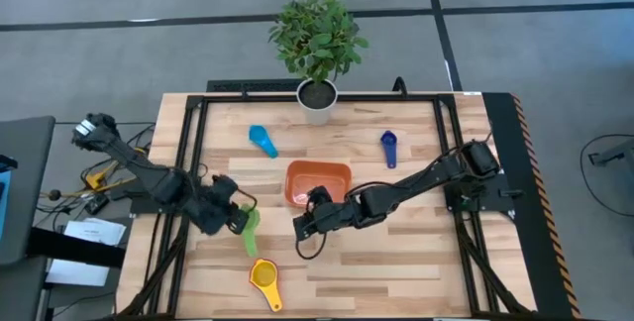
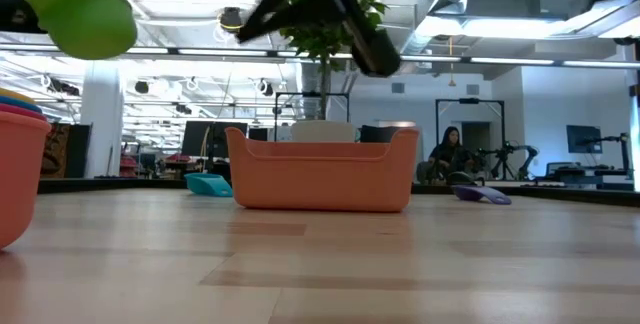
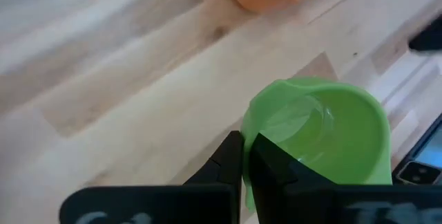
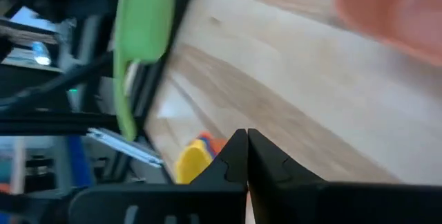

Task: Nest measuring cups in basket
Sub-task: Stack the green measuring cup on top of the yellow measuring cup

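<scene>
High view: no readable writing or brand marks anywhere. The orange basket (image 1: 318, 183) sits near the middle of the wooden table (image 1: 396, 262); it is empty. Left gripper (image 1: 236, 218) is clamped on the rim of the green cup (image 1: 251, 232), toward the table's left edge. Right gripper (image 1: 300, 228) sits just in front of the basket, fingers pressed together, nothing in them. Yellow cup (image 1: 264, 277) lies near the front edge (an orange handle seems to show under it). Light blue cup (image 1: 263, 141) and navy cup (image 1: 388, 147) lie toward the back edge, either side of the basket; a white plant pot (image 1: 317, 102) stands at the back edge.

Low view: basket (image 2: 322, 170) centre, inside hidden by its wall. Green cup (image 2: 80, 12) is off the table, upper left. Light blue cup (image 2: 208, 185) and navy cup (image 2: 482, 194) rest on the table behind.

Left wrist view: fingers (image 3: 266, 162) pinch the green cup (image 3: 324, 137), its bowl empty.

Right wrist view: fingers (image 4: 231, 158) closed on nothing; green cup (image 4: 143, 23) and yellow cup (image 4: 195, 158) beyond.
</scene>
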{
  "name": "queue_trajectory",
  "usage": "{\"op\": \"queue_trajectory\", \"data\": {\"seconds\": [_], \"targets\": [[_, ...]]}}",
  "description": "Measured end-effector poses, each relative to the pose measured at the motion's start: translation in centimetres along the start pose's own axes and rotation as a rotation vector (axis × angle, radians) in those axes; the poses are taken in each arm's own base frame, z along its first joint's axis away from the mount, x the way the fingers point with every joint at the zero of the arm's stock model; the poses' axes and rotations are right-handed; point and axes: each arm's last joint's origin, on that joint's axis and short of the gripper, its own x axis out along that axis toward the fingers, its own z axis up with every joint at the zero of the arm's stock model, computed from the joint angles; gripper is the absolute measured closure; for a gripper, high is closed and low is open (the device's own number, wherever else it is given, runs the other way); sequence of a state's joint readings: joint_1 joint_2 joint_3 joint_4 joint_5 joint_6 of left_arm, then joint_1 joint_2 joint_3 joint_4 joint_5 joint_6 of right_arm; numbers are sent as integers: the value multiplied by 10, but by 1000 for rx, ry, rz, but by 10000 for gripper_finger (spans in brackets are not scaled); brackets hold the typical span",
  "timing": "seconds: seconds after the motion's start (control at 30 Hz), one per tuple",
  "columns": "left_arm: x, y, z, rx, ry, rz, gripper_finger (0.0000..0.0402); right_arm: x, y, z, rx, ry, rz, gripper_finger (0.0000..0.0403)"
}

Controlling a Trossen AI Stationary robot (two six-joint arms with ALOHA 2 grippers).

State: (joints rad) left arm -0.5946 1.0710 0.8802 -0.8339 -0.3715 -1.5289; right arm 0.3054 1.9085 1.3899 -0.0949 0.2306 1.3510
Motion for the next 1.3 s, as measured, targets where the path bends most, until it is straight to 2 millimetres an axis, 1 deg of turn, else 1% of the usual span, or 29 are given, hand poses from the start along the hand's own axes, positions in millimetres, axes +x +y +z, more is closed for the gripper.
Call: {"op": "queue_trajectory", "data": {"seconds": [0.13, 0.27, 0.33, 0.4, 0.6, 0.83, 0.97, 1.07, 1.2, 1.3], "targets": [[10, -8, -16, -25, 14, -6, 401, -9, -1, 6, -11, -1, -49, 377], [22, -18, -30, -9, 30, -26, 401, -15, -1, 8, -32, -26, -82, 384], [28, -24, -34, -14, 43, -54, 401, -19, -3, 9, -52, -24, -111, 387], [32, -28, -37, -20, 53, -75, 401, -20, -1, 9, -50, -34, -97, 387], [39, -41, -50, -96, 101, -169, 401, -21, -2, 7, -49, -32, -117, 374], [40, -46, -70, -160, 206, -151, 401, -23, -2, 2, -53, -24, -124, 381], [46, -46, -80, -199, 249, -115, 401, -23, -2, 0, -57, -19, -123, 384], [53, -47, -86, -218, 266, -100, 401, -23, -2, 0, -56, -20, -124, 378], [59, -49, -90, -231, 269, -106, 401, -23, -2, 0, -56, -17, -126, 372], [60, -48, -89, -230, 259, -93, 401, -23, -2, 0, -57, -13, -126, 373]]}}
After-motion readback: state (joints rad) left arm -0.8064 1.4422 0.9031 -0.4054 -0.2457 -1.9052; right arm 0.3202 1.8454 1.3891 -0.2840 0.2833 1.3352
